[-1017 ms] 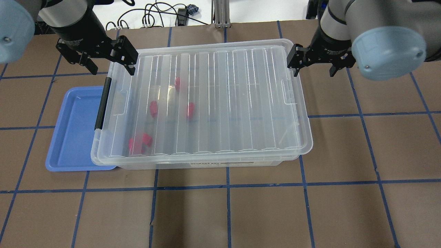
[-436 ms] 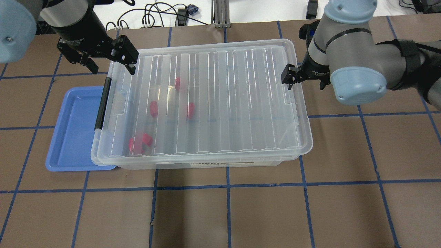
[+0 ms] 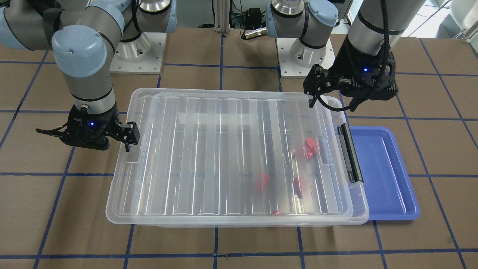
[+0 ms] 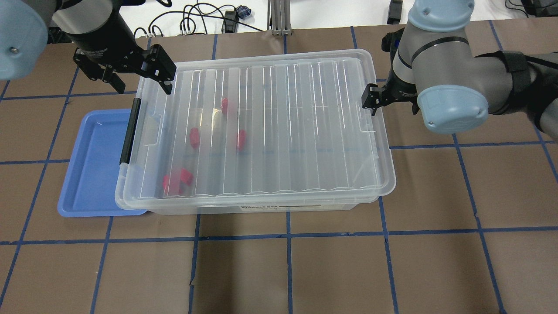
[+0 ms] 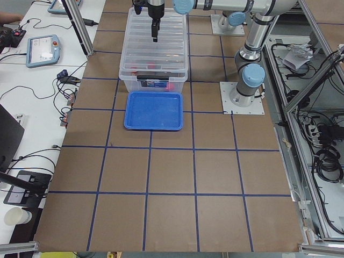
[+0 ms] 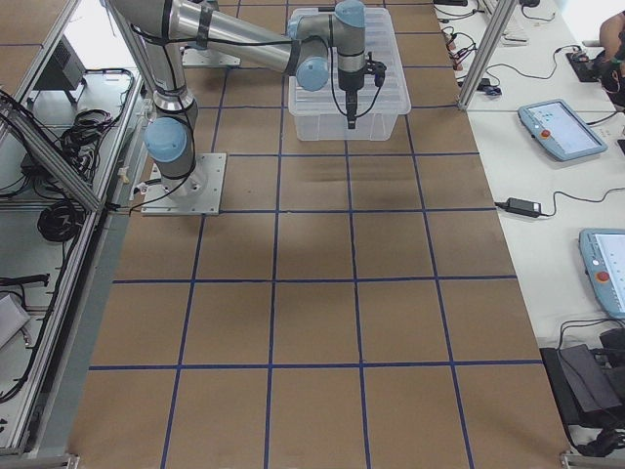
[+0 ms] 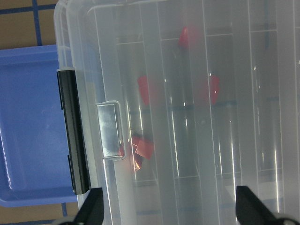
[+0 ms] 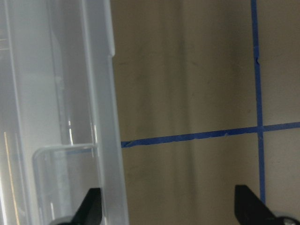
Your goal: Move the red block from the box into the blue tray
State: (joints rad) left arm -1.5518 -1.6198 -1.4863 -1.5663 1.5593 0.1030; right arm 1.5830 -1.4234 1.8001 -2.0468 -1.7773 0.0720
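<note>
The box (image 4: pixel 283 126) is a clear bin with its ribbed lid shut and a black latch bar (image 4: pixel 130 131) on its left end. Several red blocks (image 4: pixel 195 137) lie inside under the lid, toward the left end; they also show in the left wrist view (image 7: pixel 143 89). The blue tray (image 4: pixel 93 165) lies against the box's left end, partly under its rim, and holds nothing. My left gripper (image 4: pixel 137 80) is open and empty above the box's far-left corner. My right gripper (image 4: pixel 391 101) is open and empty, straddling the rim of the box's right end (image 8: pixel 101 117).
Cables (image 4: pixel 196 22) and a metal post (image 4: pixel 279 17) sit beyond the table's far edge. The two arm bases (image 3: pixel 138 48) stand behind the box. The brown table carries a grid of blue tape.
My right gripper has swung from the box's far-right corner toward me along its right end and turned its wrist. My left gripper has hardly moved. The box, blocks and tray are unmoved.
</note>
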